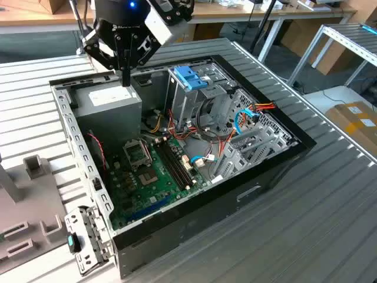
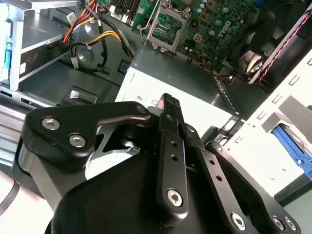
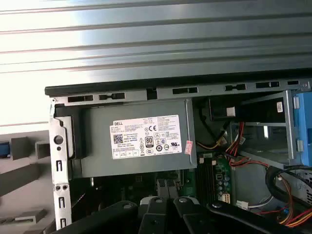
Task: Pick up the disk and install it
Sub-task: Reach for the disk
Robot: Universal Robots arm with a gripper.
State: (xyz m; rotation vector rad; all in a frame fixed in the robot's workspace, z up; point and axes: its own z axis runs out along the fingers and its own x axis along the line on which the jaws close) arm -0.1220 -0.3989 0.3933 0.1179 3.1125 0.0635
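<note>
Grey power supply (image 1: 112,103) inside the open computer case (image 1: 235,200); the gripper (image 1: 125,81) hangs just above it, jaws closed on nothing. The disk (image 2: 291,146) appears to sit outside the rear wall (image 1: 73,135). Risk: a low sideways pass could clip that wall or snag the cables (image 1: 97,147).

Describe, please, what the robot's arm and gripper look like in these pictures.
The gripper is matt black, built of angular linkage bars joined by silver bolts and narrowing to slim fingers. Above it, the arm's wrist is a black cylinder with a blue light, and a white block sits at its side.
</note>
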